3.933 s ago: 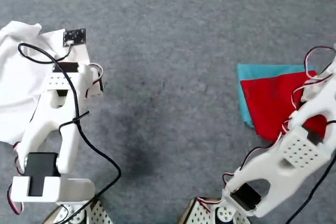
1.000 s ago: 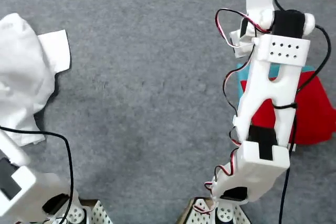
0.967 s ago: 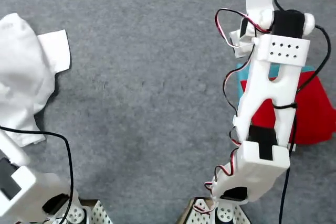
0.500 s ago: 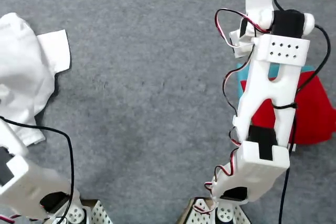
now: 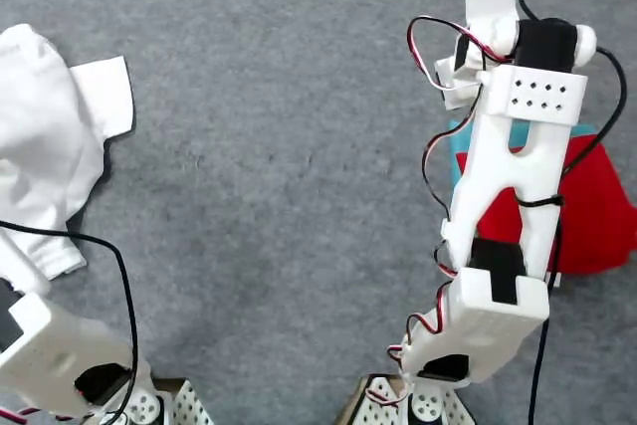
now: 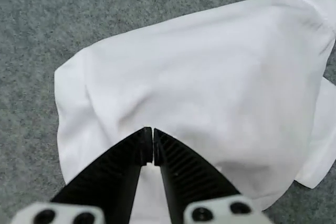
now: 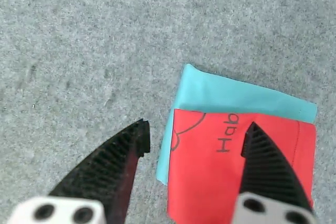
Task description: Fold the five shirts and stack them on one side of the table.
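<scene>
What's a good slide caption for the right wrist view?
Open right gripper hovering above a folded red shirt stacked on a teal shirt.

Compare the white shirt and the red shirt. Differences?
The white shirt lies rumpled at the table's left; the red shirt is folded flat at its right. The red shirt sits on a teal shirt; the white shirt lies on the table itself. Both are short-sleeved tops.

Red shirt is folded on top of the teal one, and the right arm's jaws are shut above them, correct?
Not quite. The right gripper has its jaws open, not shut; the right wrist view shows it. The rest holds: the red shirt lies folded on the teal shirt, with that gripper above them.
</scene>
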Controlling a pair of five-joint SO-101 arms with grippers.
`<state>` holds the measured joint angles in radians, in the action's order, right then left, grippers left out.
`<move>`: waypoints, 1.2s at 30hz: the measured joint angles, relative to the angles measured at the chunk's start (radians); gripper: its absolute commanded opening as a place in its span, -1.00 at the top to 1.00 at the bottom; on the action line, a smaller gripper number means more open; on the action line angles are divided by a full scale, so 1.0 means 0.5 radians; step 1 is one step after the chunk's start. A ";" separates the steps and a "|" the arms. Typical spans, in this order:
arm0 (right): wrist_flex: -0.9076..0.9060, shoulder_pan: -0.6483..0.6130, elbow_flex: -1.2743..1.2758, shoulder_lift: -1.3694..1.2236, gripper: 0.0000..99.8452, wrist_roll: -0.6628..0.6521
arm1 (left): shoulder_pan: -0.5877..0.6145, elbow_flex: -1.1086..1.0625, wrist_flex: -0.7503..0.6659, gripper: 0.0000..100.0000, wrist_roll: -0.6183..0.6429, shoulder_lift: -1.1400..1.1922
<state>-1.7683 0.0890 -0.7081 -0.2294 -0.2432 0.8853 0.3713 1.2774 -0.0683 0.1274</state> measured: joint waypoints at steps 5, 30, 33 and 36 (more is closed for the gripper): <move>0.000 0.000 0.000 0.000 0.42 0.000 | 0.000 0.270 0.393 0.58 -0.049 0.015; 0.000 0.000 0.203 0.000 0.42 0.000 | 0.181 0.098 0.261 0.96 -0.071 0.328; 0.000 0.000 0.203 0.003 0.42 0.000 | 0.181 0.270 0.387 0.96 -0.071 0.328; 0.000 0.071 0.203 0.071 0.46 0.000 | 0.147 0.445 0.509 0.96 -0.071 0.328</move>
<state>-1.7683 0.1243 -0.6068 -0.1941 -0.2432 0.9590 0.5938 1.5321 -0.1036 0.2915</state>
